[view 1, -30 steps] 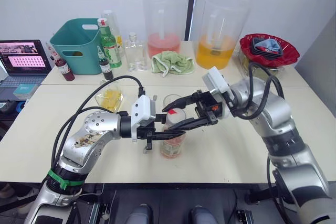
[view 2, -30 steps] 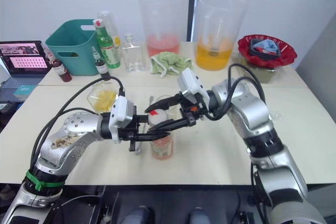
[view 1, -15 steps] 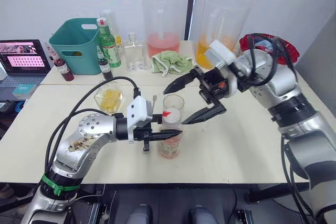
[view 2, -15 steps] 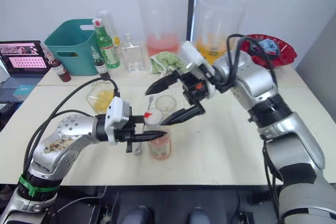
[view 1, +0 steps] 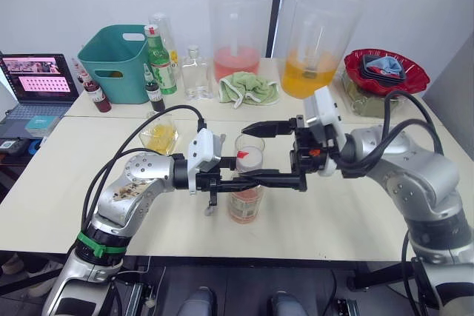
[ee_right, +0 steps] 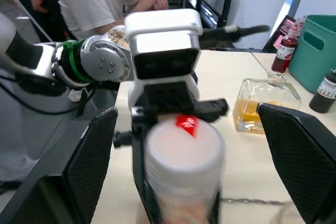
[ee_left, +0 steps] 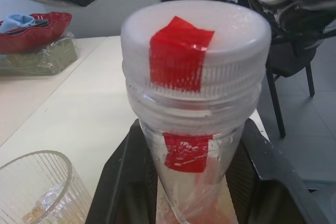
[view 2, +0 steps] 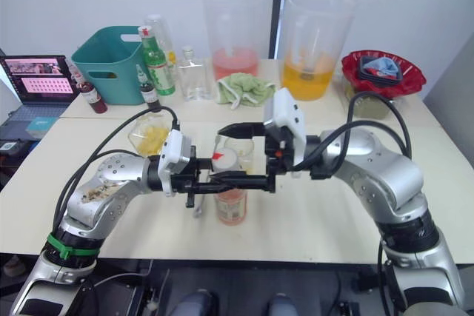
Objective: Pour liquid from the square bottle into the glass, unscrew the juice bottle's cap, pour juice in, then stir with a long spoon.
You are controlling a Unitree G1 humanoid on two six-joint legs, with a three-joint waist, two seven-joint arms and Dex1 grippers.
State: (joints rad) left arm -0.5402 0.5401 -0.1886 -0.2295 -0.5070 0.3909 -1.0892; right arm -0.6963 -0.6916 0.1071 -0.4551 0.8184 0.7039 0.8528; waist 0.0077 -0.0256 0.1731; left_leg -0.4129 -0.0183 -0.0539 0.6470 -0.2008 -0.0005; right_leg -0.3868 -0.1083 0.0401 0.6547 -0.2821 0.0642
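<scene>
White plastic, marked with a patch of red tape, the cap [ee_left: 195,45] is still seated on the juice bottle [view 1: 245,190], which stands near the front of the counter [view 1: 348,212] with the ribbed glass [view 1: 249,146] just behind it. The left hand [view 1: 235,179] is clenched around the bottle's neck just under the cap, forearm lying low and level across the counter, so the bottle is braced upright. The right hand [view 1: 268,155] comes in from the opposite side with its fingers spread wide, one on the far side of the cap and one on its near side; it grips nothing yet. Unscrewing looks like the step in hand. To do it well, the right hand should centre on the cap, close only on the ribbed rim rather than the neck, and turn about the bottle's upright axis while the left keeps a firm, steady hold. Any sideways pull could tip the bottle or knock the glass
</scene>
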